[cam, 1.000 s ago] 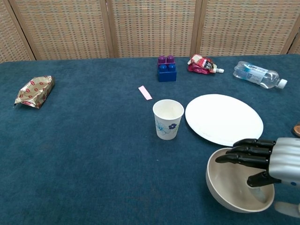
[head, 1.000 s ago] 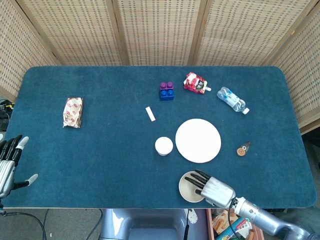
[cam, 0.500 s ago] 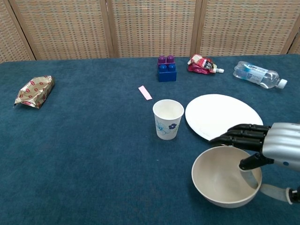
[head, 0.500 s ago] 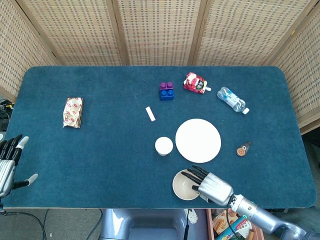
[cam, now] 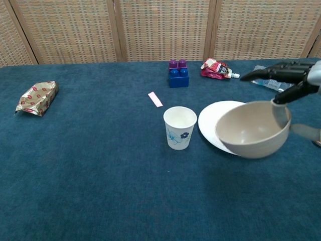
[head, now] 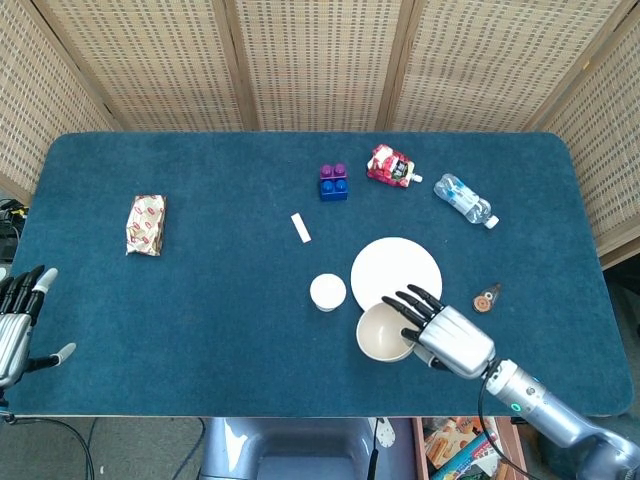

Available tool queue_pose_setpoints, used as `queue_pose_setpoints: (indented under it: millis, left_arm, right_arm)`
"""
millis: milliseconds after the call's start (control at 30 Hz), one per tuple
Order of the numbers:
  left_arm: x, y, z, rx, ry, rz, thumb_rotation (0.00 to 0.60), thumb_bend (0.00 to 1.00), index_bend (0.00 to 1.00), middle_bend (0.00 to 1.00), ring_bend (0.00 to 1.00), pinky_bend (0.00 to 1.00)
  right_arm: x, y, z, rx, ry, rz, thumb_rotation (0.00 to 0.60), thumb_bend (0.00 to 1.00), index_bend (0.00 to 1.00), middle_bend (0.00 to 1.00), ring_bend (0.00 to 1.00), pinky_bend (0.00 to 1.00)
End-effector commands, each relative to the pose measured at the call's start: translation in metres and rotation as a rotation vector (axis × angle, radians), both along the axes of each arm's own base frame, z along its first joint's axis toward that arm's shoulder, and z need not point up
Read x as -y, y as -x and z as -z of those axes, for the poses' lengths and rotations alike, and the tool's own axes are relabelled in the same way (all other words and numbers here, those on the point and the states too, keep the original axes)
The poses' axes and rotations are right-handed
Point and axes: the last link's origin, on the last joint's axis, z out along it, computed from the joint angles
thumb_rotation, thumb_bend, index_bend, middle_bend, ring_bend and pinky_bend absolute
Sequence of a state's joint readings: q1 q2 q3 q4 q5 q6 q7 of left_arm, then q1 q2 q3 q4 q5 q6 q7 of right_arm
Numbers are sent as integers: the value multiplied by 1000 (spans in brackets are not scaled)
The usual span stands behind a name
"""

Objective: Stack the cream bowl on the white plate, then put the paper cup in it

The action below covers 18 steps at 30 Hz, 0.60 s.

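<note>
Since a second ago I have lifted the cream bowl point(cam: 251, 131) off the near table edge; my right hand point(head: 450, 335) pinches its right rim, carrying it, tilted down to the left, over the near edge of the white plate point(head: 402, 264); the paper cup point(cam: 179, 127) stands just left; my left hand point(head: 18, 325) rests spread, idle.

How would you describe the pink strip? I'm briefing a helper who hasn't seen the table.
Start at the white plate, go left past the paper cup, then toward the screen. The pink strip lies flat there, alone on the cloth; unlike the nearby toy blocks, it is thin and pale.
</note>
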State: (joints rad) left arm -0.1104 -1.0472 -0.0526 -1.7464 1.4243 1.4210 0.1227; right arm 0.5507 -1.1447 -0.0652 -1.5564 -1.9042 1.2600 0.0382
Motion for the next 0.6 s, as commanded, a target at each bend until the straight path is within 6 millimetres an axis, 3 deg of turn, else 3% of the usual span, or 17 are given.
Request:
queue_pose_setpoints:
  millis: [33, 133, 300, 467, 600]
  left_arm:
    - [0, 0, 1, -1, 1, -1, 600, 0, 0, 0, 0, 0]
    - [-1, 0, 1, -3, 4, -3, 600, 0, 0, 0, 0, 0]
    - [-4, 0, 3, -8, 7, -7, 600, 0, 0, 0, 0, 0]
    - [-6, 1, 5, -13, 8, -11, 600, 0, 0, 0, 0, 0]
    - [-10, 1, 7, -18, 11, -21, 600, 0, 0, 0, 0, 0]
  right_arm:
    - [8, -4, -16, 43, 35, 9, 600, 518, 610, 0, 0, 0]
    - [17, -5, -26, 59, 71, 16, 600, 519, 610, 0, 0, 0]
    - [52, 5, -38, 42, 157, 85, 600, 518, 610, 0, 0, 0]
    - [71, 12, -28, 1, 159, 130, 600, 519, 611, 0, 0, 0]
    - [90, 17, -8, -22, 141, 180, 600, 518, 611, 0, 0, 0]
